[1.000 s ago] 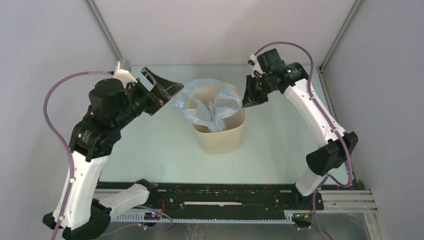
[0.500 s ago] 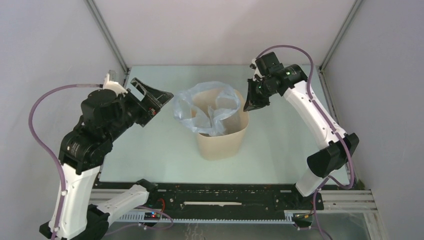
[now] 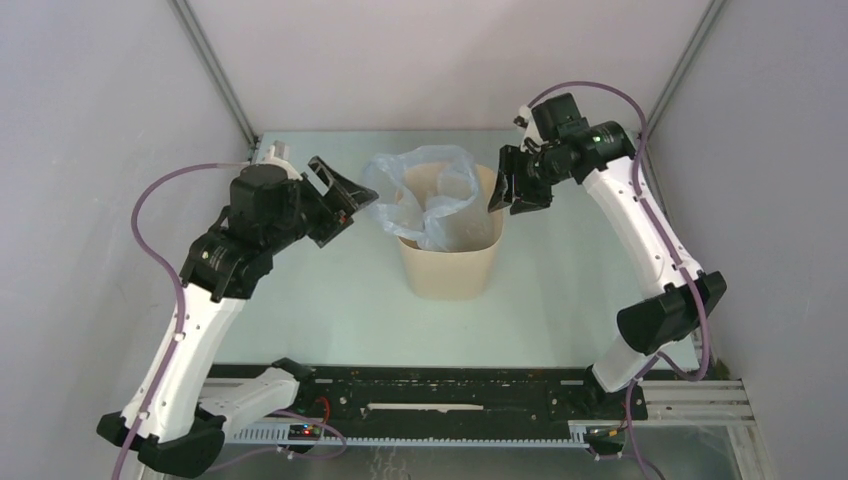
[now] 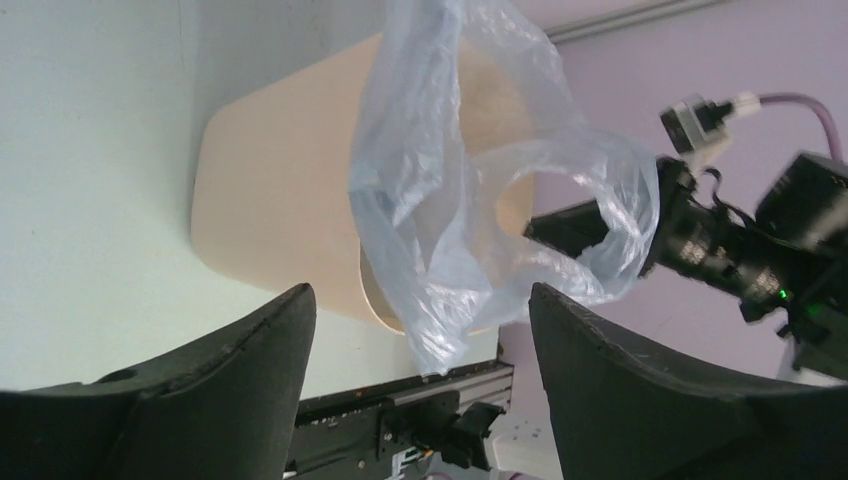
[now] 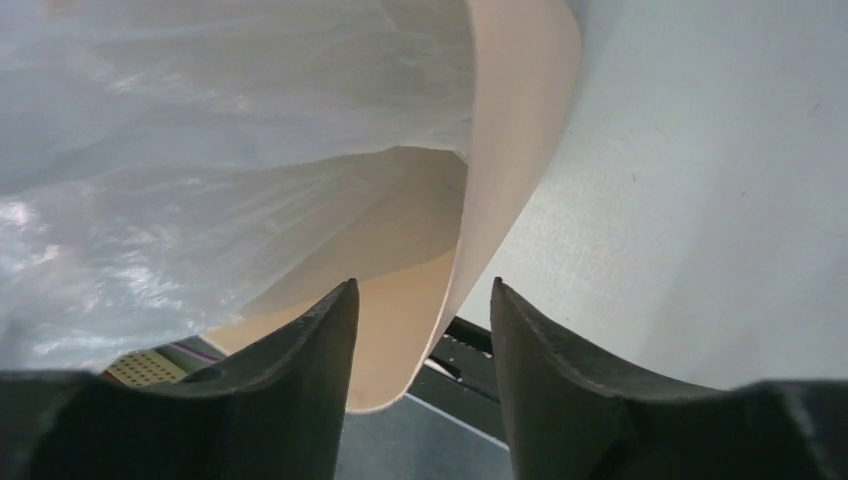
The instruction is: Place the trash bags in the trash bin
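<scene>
Pale-blue bag [image 3: 425, 195] partly in beige bin [image 3: 452, 268]

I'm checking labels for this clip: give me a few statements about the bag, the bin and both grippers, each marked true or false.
1. The trash bin stands upright on the table. True.
2. The pale-blue plastic bag lies wholly inside the bin. False: part of it rises above the rim and hangs over the side facing the left arm.
3. The left gripper is clamped on the bag. False: its jaws are wide open beside the bin and hold nothing.
4. The right gripper is at the bin's right rim with its jaws apart. True.
</scene>
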Tool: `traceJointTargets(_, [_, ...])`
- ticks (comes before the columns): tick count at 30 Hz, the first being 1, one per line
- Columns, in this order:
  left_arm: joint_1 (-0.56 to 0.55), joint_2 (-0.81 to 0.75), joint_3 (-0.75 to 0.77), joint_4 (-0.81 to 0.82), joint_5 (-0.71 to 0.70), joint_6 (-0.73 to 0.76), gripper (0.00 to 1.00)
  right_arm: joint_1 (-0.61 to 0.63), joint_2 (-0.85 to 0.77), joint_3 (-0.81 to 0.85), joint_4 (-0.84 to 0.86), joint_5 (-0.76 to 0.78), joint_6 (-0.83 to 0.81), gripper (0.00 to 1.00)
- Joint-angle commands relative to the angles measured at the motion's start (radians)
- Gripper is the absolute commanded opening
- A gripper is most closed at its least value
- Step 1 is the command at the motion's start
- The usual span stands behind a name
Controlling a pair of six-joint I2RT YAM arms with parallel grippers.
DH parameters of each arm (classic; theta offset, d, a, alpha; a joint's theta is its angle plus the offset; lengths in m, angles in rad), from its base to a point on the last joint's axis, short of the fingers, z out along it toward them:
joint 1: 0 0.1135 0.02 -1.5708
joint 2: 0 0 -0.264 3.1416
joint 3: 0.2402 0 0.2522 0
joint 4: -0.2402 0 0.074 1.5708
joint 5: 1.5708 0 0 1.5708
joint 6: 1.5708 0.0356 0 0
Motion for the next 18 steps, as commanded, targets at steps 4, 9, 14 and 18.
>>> traceJointTargets(4, [0.100,-0.015,-0.079,0.161,0.151,-0.030,0.75,-0.007,-0.151,0.151,-0.099,0.003,-0.089,0.78])
traceJointTargets(9, [0.109,-0.009,-0.125,0.218,0.168,-0.063,0.69,0.019,-0.295,-0.043,0.192,-0.271,0.055,0.82])
traceJointTargets(14, [0.114,0.030,-0.160,0.308,0.225,-0.080,0.70,0.065,-0.393,-0.257,0.595,-0.404,0.275,0.82])
traceJointTargets(18, [0.114,0.036,-0.181,0.328,0.210,-0.080,0.67,0.091,-0.330,-0.248,0.646,-0.378,0.320,0.82])
